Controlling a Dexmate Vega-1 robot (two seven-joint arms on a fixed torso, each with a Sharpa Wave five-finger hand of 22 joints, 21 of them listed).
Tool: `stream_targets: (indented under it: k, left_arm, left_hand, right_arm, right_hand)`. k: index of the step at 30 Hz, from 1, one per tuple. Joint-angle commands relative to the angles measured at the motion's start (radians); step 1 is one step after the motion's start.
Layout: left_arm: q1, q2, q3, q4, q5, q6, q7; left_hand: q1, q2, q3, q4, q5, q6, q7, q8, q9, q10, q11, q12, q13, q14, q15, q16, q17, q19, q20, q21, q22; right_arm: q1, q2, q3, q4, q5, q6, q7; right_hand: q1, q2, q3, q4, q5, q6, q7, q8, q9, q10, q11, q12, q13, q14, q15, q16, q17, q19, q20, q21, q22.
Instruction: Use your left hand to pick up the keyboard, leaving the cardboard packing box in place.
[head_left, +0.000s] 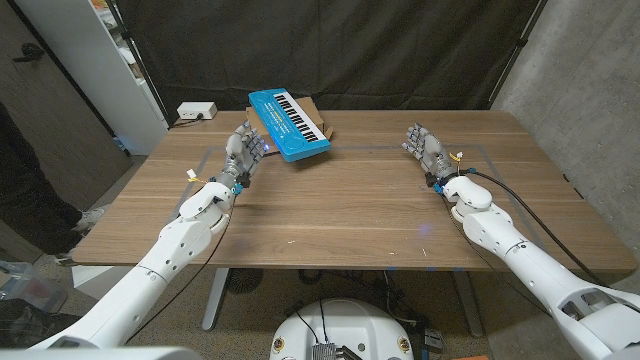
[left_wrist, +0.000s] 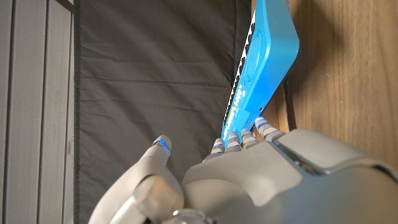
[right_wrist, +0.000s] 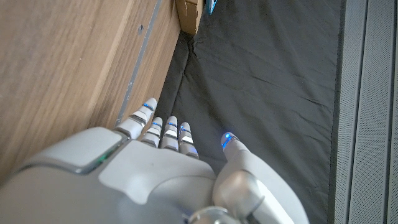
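Nearest the head camera, the two arms were seen reaching in over the table (head_left: 330, 210), the right hand (head_left: 424, 147) held over the right half with its fingers apart and nothing in them. At the far side, the blue keyboard (head_left: 290, 125) was seen tilted over the cardboard box (head_left: 318, 122), the left hand (head_left: 245, 150) being placed just beside its near end. That hand was open, not gripping the keyboard; its fingertips (left_wrist: 249, 138) were seen at the keyboard's end.
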Motion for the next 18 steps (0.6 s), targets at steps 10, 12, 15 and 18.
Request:
stream_targets:
  k: [10,12,15,18]
  left_arm:
    - [0.002,-0.011,-0.052,0.027,-0.148,0.079,-0.018]
    - [-0.001,-0.017,-0.056,0.04,-0.167,0.084,-0.034]
    - [-0.004,-0.024,-0.058,0.055,-0.176,0.083,-0.041]
    - [-0.012,-0.027,-0.06,0.074,-0.188,0.089,-0.061]
  left_hand:
    - [0.052,-0.011,0.009,-0.049,-0.008,-0.055,0.027,0.01,0.003,-0.015,0.017,0.016,0.004,0.0,0.022,0.01,0.002,0.037,0.012,0.011,0.002]
    - [0.055,-0.012,0.009,-0.053,-0.009,-0.054,0.03,0.01,0.004,-0.015,0.02,0.016,0.004,0.001,0.022,0.009,0.002,0.037,0.012,0.011,0.002]
    - [0.057,-0.013,0.009,-0.056,-0.009,-0.055,0.031,0.009,0.004,-0.014,0.02,0.015,0.004,0.001,0.022,0.008,0.002,0.037,0.011,0.01,0.002]
    - [0.061,-0.017,0.009,-0.061,-0.01,-0.048,0.032,0.01,0.004,-0.011,0.02,0.015,0.004,0.004,0.022,0.007,0.002,0.04,0.012,0.009,0.002]
  right_arm:
    - [0.071,0.024,-0.038,0.066,-0.024,0.008,0.064]
    - [0.084,0.028,-0.043,0.08,-0.028,0.011,0.076]
    - [0.102,0.033,-0.051,0.1,-0.037,0.017,0.09]
    - [0.116,0.037,-0.057,0.116,-0.045,0.025,0.1]
  right_hand:
    - [-0.007,-0.005,-0.004,0.0,-0.002,0.006,0.007,0.011,0.002,0.007,0.004,0.003,0.004,0.005,0.011,0.01,0.003,0.012,-0.014,0.01,0.005]
    - [-0.007,-0.007,-0.005,-0.001,-0.002,0.005,0.008,0.01,0.002,0.007,0.005,0.003,0.004,0.005,0.011,0.011,0.003,0.012,-0.013,0.01,0.005]
    - [-0.007,-0.008,-0.005,-0.002,-0.002,0.006,0.009,0.01,0.002,0.009,0.006,0.004,0.004,0.006,0.011,0.011,0.003,0.013,-0.012,0.01,0.004]
    - [-0.007,-0.01,-0.006,-0.002,-0.002,0.008,0.011,0.011,0.002,0.012,0.009,0.005,0.004,0.009,0.013,0.011,0.003,0.017,-0.008,0.011,0.004]
